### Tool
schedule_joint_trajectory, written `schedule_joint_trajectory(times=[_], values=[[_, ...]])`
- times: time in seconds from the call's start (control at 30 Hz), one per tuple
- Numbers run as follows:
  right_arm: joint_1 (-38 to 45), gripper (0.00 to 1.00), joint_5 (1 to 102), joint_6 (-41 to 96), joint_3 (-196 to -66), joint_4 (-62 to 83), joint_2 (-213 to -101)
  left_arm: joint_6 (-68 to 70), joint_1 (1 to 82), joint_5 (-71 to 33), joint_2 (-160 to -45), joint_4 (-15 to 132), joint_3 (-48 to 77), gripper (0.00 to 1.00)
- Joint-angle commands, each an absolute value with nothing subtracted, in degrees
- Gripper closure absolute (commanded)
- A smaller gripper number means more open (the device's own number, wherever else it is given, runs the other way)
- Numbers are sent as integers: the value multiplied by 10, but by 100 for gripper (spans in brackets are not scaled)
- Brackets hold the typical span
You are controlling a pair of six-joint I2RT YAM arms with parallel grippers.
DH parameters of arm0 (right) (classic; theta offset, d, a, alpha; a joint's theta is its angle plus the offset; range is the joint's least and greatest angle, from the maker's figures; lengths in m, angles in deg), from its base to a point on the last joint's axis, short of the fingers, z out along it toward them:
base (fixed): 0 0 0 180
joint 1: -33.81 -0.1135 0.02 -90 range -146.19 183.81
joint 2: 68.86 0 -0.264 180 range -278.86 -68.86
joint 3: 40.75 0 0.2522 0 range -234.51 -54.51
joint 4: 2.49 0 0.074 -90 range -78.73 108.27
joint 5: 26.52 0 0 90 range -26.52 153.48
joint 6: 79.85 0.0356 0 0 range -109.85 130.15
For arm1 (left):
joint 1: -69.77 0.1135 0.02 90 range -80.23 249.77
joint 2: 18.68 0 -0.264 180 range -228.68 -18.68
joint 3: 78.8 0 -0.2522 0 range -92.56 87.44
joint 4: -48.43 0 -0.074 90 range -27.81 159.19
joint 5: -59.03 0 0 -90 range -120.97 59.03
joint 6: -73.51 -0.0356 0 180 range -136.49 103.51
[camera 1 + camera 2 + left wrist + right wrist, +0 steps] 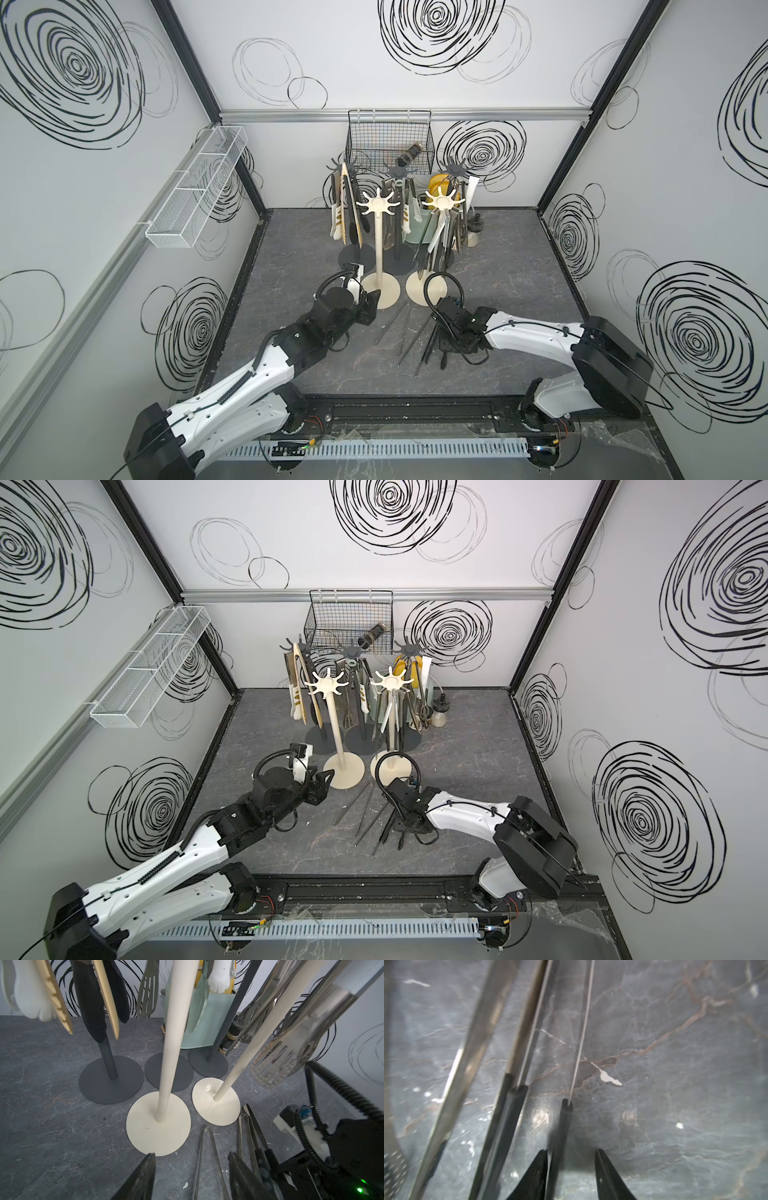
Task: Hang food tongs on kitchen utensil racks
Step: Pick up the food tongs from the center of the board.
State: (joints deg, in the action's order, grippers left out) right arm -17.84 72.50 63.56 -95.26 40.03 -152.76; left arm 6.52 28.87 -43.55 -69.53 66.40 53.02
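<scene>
— While the right tool (571,1151) points down at the bench (286,257), where do the black-handled tongs (564,1126) lie against it?
— Directly under it, flat on the bench. The right wrist view shows one black-sleeved arm of them running up between the two fingers (536,1176), close against one finger, with a clear gap to the other. Their second arm lies outside the fingers.
— Is it gripping them?
— No. Its jaws stand partly open and do not press on that arm.
— What lies beside them?
— More steel tongs (391,324), loose on the bench just alongside, fanned out between the two arms and in front of the near cream rack (379,249).
— And the left tool (191,1154)?
— Partly open and empty. It hovers just beside that rack's round base (145,1136), apart from the black-handled tongs; one slim steel pair (207,1128) lies on the bench just beyond its tips.
— Where are the remaining tongs (440,245)?
— Hanging from star-shaped tops: a thick bunch on the other cream rack (441,202), more on the three dark grey racks (356,254) behind it, all standing at the back of the bench.
</scene>
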Motion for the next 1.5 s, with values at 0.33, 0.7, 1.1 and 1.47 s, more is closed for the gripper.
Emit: schedule_joint_trajectory(times=[0.33, 0.7, 1.1, 1.47], values=[[-150, 85, 768, 656, -918, 450, -1501, 76, 299, -427, -696, 639, 535, 40], [-100, 100, 832, 664, -881, 493, -1345, 77, 301, -415, -704, 634, 535, 41], [-81, 100, 901, 539, -903, 478, -1072, 72, 308, -392, -700, 614, 549, 42], [-77, 100, 784, 248, -963, 345, -970, 47, 316, -371, -695, 588, 565, 41]])
